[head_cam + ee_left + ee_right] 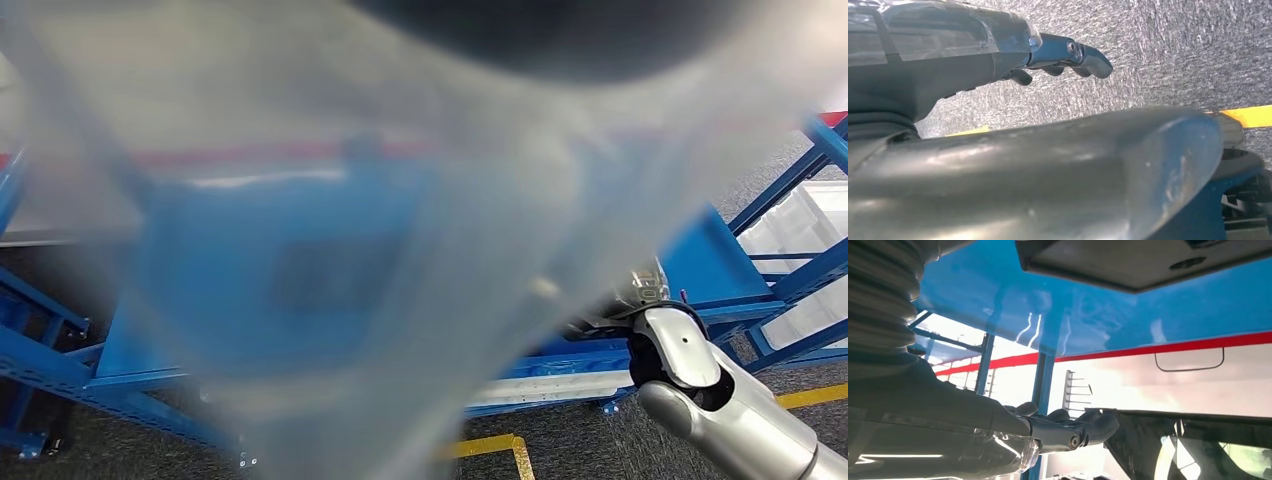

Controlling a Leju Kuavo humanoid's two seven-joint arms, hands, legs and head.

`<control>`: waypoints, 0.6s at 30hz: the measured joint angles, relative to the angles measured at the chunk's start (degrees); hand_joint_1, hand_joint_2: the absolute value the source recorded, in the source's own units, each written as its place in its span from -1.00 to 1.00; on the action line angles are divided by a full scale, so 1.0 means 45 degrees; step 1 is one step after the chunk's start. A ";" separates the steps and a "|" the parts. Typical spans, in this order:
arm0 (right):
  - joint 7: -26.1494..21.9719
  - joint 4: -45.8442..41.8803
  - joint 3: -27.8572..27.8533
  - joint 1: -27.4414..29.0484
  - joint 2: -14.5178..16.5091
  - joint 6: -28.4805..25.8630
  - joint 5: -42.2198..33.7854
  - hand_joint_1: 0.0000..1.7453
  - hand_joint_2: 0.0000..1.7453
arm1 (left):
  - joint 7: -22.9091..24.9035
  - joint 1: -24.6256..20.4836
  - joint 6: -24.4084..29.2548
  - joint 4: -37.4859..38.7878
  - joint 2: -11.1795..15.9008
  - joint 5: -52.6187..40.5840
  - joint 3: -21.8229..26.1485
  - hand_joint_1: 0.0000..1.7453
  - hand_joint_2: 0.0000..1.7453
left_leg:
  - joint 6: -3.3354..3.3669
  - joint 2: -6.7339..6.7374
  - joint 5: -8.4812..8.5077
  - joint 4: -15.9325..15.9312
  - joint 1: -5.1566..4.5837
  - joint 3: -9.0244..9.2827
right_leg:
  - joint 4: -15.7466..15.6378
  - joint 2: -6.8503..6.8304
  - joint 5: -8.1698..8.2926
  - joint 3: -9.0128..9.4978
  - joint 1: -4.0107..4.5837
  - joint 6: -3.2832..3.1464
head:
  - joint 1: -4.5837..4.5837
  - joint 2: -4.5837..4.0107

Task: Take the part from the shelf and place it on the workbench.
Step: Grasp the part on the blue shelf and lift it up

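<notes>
Reach-to-shelf step by the look of it: blue shelf mid-frame behind a blurred translucent sheet, part not discernible, left hand fingers extended open, holding nothing, right hand likewise empty, next needs locating part.

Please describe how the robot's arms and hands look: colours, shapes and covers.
The right arm is glossy silver, made of rounded shells with a dark joint between them. At each wrist sits a grey ribbed cover. The left hand and the right hand have dark grey, rounded fingers with small round pins.
</notes>
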 joint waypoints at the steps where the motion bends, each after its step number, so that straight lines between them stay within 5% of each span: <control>1: 0.0000 -0.0019 -0.0016 -0.0028 0.0000 0.0009 0.0035 -1.00 1.00 | 0.0002 -0.0001 -0.0010 0.0000 0.0000 -0.0011 0.0000 -1.00 -1.00 | 0.0000 0.0002 0.0000 0.0000 0.0000 0.0000 | 0.0000 0.0000 0.0000 0.0000 0.0000 0.0000 | 0.0000 0.0000; 18: -0.0429 0.0254 0.0288 -0.0420 0.0432 0.0203 -0.1410 -1.00 1.00 | 0.0006 -0.0013 -0.0029 0.0000 -0.0034 0.0013 0.0000 -1.00 -1.00 | 0.0000 0.0067 0.0000 -0.0001 0.0001 -0.0009 | 0.0002 0.0021 0.0000 0.0001 0.0003 -0.0001 | -0.0005 0.0000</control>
